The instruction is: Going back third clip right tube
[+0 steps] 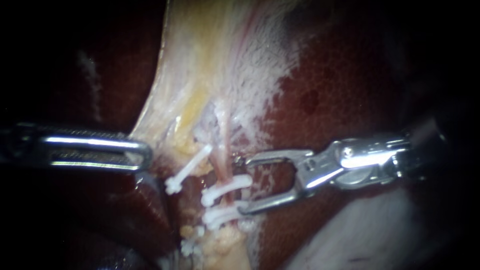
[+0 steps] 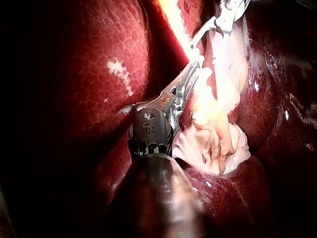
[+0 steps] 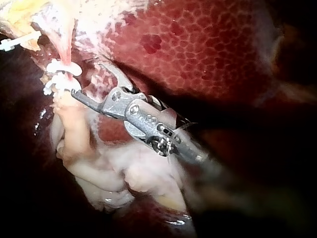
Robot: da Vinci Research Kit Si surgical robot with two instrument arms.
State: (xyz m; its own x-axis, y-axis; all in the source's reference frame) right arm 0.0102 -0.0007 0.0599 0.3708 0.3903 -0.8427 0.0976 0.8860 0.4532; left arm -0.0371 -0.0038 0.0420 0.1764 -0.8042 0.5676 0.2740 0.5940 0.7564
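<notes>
The right instrument (image 1: 245,186) sits with its jaws wide apart and empty beside the right tube (image 1: 223,150), a thin pink strand running down from the gallbladder (image 1: 200,60) next to the liver (image 1: 340,90). Two white clips cross the tube close together. The upper clip (image 1: 226,189) faces the gap between the jaws, and the lower clip (image 1: 222,216) touches the lower jaw's tip. Smaller white bits (image 1: 191,245) below them are too unclear to name. A slanted clip (image 1: 187,171) lies just to their left on another strand. The left instrument (image 1: 142,154), jaws together, grips the gallbladder's edge and holds it taut. The tube looks soft, slick and easily torn, the clips light and stiff, so a tug on either could shear it. It is best not gripped at all; any hold belongs on the gallbladder's tougher pale edge, and the open jaws must clear the clips without snagging.
</notes>
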